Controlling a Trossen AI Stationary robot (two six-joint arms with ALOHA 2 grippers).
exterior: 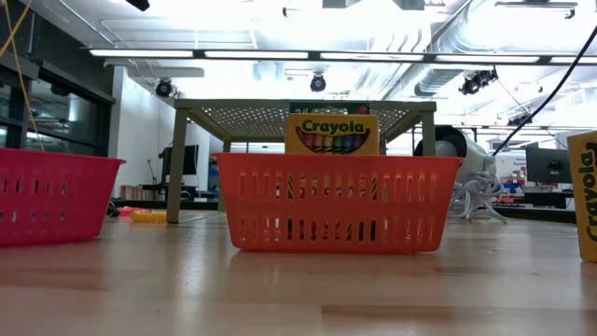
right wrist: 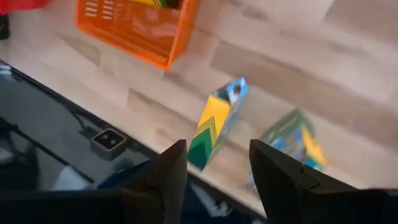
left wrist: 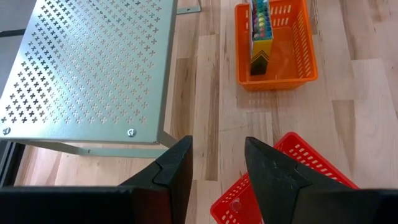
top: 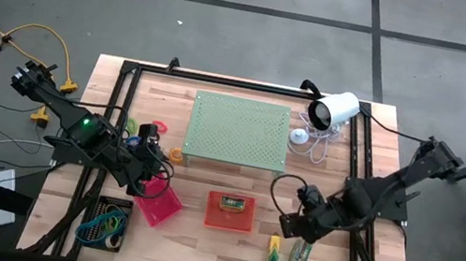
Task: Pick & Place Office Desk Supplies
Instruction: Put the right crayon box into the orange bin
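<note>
High view: your left hand (top: 152,177) sits over pink tray (top: 159,204), fingers (left wrist: 177,168) apart, nothing between them. Your right hand (top: 290,224) hovers over bench (top: 194,247) right of orange tray (top: 231,212), fingers (right wrist: 171,168) parted, empty. Crayon box (top: 232,203) stands in orange tray. Two more boxes lie on bench just below right hand: yellow-green one (top: 273,252), greenish one (top: 301,251) beside it. Black tray (top: 106,221) at front left holds coloured loops. Green perforated stand (top: 239,132) at bench's back centre.

Lab: ceiling ducts (exterior: 485,37), monitors (exterior: 546,166)
</note>
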